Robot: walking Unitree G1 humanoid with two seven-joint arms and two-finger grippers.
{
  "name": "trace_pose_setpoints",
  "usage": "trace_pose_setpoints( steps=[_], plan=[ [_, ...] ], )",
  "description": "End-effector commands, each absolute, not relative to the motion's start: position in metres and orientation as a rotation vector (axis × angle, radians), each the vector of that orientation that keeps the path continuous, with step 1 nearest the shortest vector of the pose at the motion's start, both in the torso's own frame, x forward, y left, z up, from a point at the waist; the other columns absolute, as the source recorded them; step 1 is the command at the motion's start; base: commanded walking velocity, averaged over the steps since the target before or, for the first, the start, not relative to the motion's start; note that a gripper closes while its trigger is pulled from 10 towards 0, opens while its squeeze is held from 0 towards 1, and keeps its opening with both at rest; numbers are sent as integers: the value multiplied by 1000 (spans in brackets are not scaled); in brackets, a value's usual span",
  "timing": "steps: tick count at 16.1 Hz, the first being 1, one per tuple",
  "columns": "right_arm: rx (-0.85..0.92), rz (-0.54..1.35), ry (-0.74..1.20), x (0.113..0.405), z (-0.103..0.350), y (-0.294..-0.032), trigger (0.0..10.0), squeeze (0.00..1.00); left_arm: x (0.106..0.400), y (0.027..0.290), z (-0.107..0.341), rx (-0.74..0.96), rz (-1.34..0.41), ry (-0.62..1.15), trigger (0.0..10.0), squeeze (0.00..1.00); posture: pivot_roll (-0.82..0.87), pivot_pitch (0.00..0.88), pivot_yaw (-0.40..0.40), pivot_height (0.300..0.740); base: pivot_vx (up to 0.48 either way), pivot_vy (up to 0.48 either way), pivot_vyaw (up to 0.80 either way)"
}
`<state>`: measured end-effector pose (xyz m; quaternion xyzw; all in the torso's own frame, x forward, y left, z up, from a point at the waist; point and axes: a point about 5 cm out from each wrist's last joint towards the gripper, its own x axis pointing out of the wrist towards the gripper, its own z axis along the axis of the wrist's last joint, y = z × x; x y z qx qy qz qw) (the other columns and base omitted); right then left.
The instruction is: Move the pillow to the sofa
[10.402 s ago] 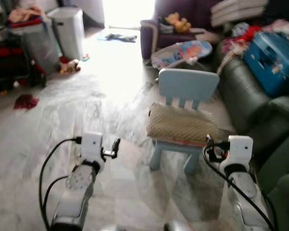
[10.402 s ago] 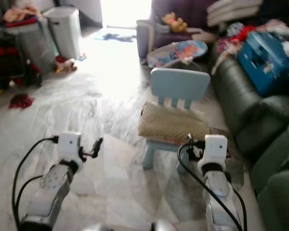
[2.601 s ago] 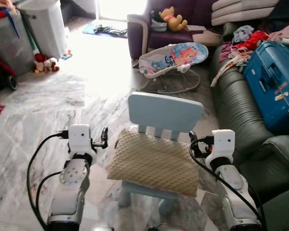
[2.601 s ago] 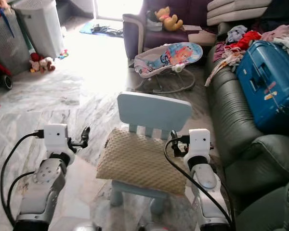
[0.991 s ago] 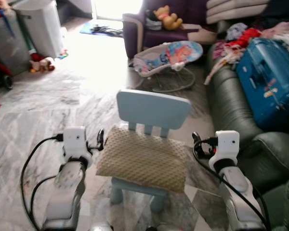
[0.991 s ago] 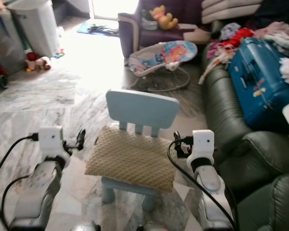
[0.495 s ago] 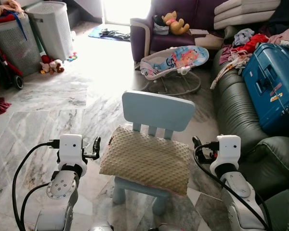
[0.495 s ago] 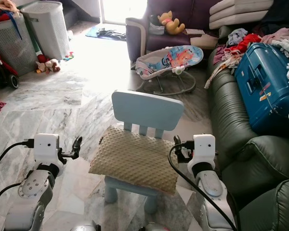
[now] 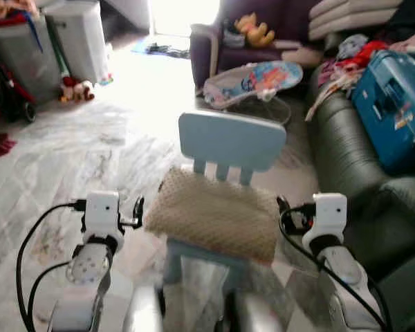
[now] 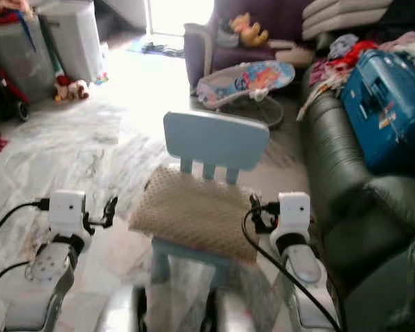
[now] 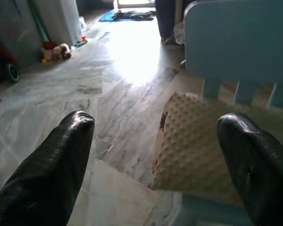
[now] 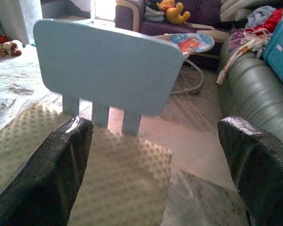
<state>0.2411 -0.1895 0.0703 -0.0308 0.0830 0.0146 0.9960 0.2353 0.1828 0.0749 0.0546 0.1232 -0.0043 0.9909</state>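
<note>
On the small chair, place of the pillow: the beige dotted pillow (image 9: 211, 218) lay flat on the seat of the light blue chair (image 9: 232, 142), its front edge hanging a little over the seat.
Sofa: the dark green sofa (image 9: 346, 152) stood on the robot's right, just beside the chair, with a blue suitcase (image 9: 394, 104) and a pile of clothes (image 9: 346, 59) on its far part.
Left hand: the left hand (image 9: 140, 211) was held near the left edge of the pillow, not touching it; in the left wrist view its two fingers (image 11: 52, 165) were spread wide, with the corner of the pillow between them and nothing gripped.
Right hand: the right hand (image 9: 282, 206) was just beside the right edge of the pillow; in the right wrist view its fingers (image 12: 61, 169) were also far apart, empty, with the pillow and the chair back between them.
Change: compared with half a second before, the chair and pillow sat almost at the same place between the two arms, but the head pictures were now blurred and their lower edge smeared, so the camera had moved, probably by a bend or a small step.
Meaning for the task: the approach seemed finished; the pillow was not yet taken.
Next move, as I judge: to close in from both sides of the pillow, lift it, then turn right to the sofa.
</note>
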Motion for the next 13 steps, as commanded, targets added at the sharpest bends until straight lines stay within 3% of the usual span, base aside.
trace_pose_setpoints(
  steps=[1,6,13],
  plan=[
    [-56,22,159,244,72,-190,10000,0,240,182,81,148,-25,220,10000,0,39,0,-33,613,0,0,0],
    [-21,-6,152,247,68,-181,10000,0,245,186,88,166,-31,216,10000,0,81,0,10,613,0,0,0],
    [-16,25,166,245,68,-180,10000,0,240,184,87,113,-30,219,10000,0,68,21,-24,613,74,0,0]
  ],
)
